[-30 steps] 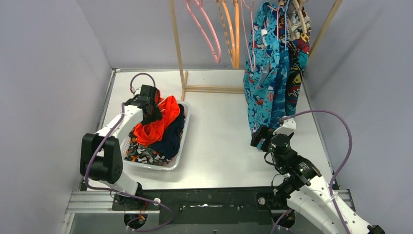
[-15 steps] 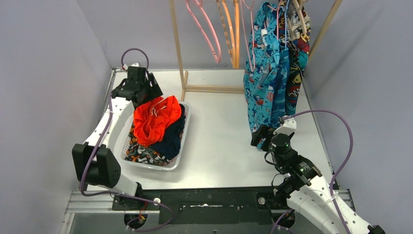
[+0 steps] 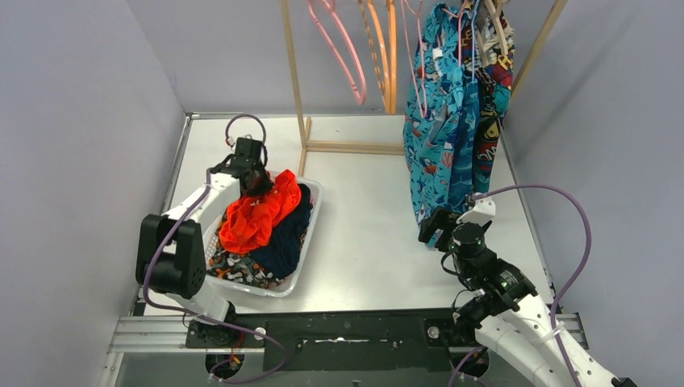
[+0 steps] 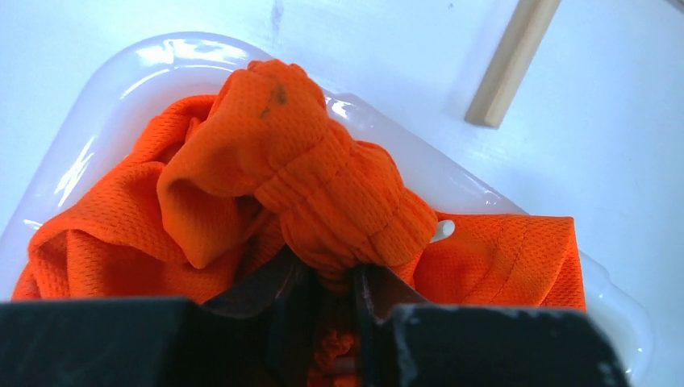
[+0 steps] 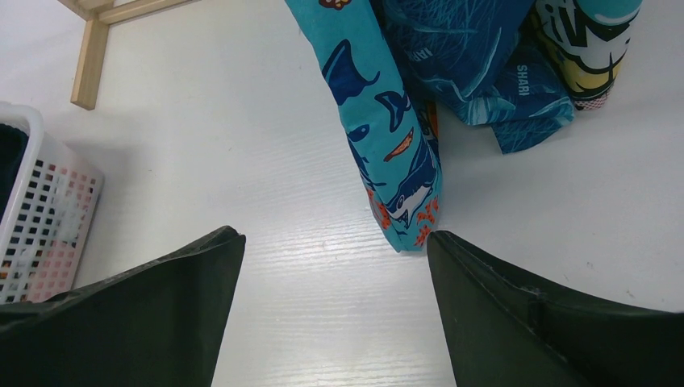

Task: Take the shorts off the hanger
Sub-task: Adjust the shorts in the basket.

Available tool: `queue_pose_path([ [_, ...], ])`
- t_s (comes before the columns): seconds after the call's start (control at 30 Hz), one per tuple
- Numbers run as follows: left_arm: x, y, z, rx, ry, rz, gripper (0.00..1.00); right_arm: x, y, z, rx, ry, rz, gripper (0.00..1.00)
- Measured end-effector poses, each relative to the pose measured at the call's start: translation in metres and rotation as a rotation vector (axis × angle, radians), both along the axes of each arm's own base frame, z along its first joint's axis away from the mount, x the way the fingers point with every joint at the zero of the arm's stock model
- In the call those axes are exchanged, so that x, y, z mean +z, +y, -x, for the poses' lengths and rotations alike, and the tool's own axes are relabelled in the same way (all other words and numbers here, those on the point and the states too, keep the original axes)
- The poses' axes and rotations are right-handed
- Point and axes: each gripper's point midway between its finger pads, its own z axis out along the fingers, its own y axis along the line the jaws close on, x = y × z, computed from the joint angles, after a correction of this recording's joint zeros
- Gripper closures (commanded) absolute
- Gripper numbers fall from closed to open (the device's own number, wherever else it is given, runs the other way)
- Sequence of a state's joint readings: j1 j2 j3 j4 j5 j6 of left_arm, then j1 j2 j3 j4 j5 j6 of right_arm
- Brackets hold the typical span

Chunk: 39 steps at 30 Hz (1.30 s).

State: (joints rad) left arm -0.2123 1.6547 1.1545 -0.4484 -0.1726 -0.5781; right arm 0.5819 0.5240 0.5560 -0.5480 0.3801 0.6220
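Left jaws are pinched narrow on a fold of the orange-red shorts [image 3: 254,216] at the far end of the basket [image 3: 278,289], seen from above. Half a second ago they stood open and clear beyond the basket's far corner with the garment dropped on the pile, so the arm has gone back in and re-gripped it, and the basket has turned slightly on the surface [image 3: 363,226]. I judge this as tidying a pair already off its hanger, not fresh progress. Empty hangers [image 3: 343,48] dangle from the wooden rack [image 3: 294,72], and the teal-blue shorts [image 3: 440,137] and comic-print shorts [image 3: 492,121] beside them remain hung at the right. The right arm has barely shifted, low under those hems. From the left wrist, orange mesh [image 4: 323,177] bunches up out of the near-closed jaws, its elastic waistband knotted just above them, with the basket rim [image 4: 161,56] behind and a rack foot [image 4: 512,64] beyond. From the right wrist, the jaws stand wide and hold nothing; the shark-print leg of the teal-blue shorts [image 5: 387,137] hangs to the surface just ahead, roughly between them but untouched, with the comic print [image 5: 597,48] further right, so the next pair looks within a short reach.
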Motion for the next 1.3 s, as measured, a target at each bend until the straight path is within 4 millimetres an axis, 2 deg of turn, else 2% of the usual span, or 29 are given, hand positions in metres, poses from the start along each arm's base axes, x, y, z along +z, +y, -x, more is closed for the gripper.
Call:
queue_pose_path([
  [0.13, -0.001, -0.003, 0.017, 0.007, 0.001, 0.018, 0.89, -0.001, 0.000, 0.000, -0.002, 0.005, 0.001, 0.14],
  [0.3, -0.026, -0.005, 0.012, 0.052, 0.023, 0.040, 0.89, -0.006, 0.001, -0.001, -0.004, 0.026, 0.006, 0.13],
  [0.4, -0.028, -0.005, 0.008, 0.074, 0.015, 0.038, 0.87, -0.006, 0.002, -0.001, -0.005, 0.032, 0.004, 0.13],
  [0.5, -0.025, -0.004, 0.006, 0.083, 0.006, 0.024, 0.78, -0.001, 0.001, -0.001, -0.007, 0.025, -0.002, 0.13],
  [0.6, -0.020, -0.002, 0.006, 0.079, 0.001, 0.016, 0.61, 0.004, 0.001, 0.000, -0.006, 0.009, -0.013, 0.13],
  [0.67, -0.013, -0.001, 0.006, 0.071, -0.011, 0.014, 0.50, 0.007, 0.001, 0.001, -0.004, 0.001, -0.019, 0.13],
  [0.77, 0.007, 0.000, 0.008, 0.055, -0.050, 0.016, 0.42, 0.008, 0.004, 0.002, 0.014, 0.002, -0.031, 0.13],
  [1.0, 0.076, 0.006, 0.034, 0.038, -0.164, 0.047, 0.38, 0.018, 0.013, 0.004, 0.060, -0.032, -0.077, 0.12],
  [1.1, 0.098, 0.001, 0.049, 0.001, -0.197, 0.091, 0.39, 0.023, 0.017, 0.003, 0.078, -0.052, -0.091, 0.12],
  [1.2, 0.106, -0.010, 0.067, -0.044, -0.214, 0.152, 0.38, 0.023, 0.018, 0.003, 0.091, -0.053, -0.087, 0.12],
  [1.3, 0.084, -0.020, 0.093, -0.056, -0.157, 0.194, 0.39, 0.023, 0.019, 0.003, 0.097, -0.052, -0.087, 0.11],
])
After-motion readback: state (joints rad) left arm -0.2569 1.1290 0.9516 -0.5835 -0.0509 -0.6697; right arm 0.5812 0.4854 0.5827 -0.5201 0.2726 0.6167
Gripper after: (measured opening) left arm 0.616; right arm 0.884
